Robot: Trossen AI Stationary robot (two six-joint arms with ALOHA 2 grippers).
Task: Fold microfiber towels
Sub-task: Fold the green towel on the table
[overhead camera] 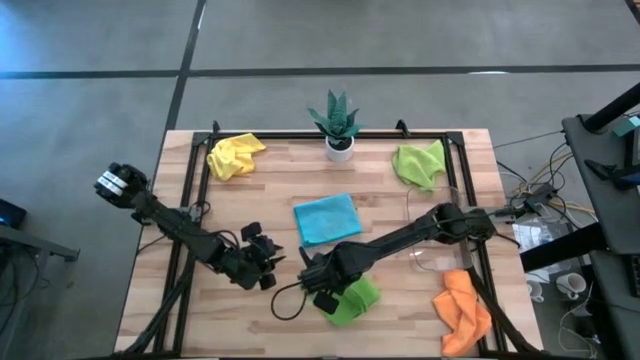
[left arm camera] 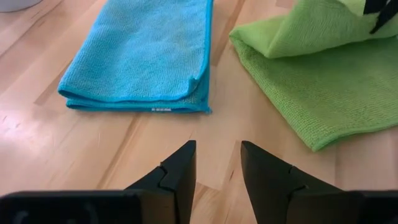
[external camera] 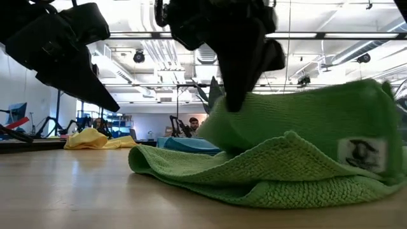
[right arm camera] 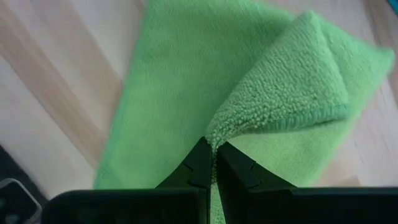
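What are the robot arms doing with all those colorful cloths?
They are folding towels. The right hand has pinched an edge of a green towel at the front of the table and is lifting it over itself. The left hand waits open beside it, holding nothing. A blue towel lies folded in the middle. A yellow towel, another green towel and an orange towel sit crumpled near the corners.

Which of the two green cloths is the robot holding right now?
The green towel at the table's front edge: the right gripper is pinched shut on a lifted corner. The other green towel lies untouched at the back, near the potted plant.
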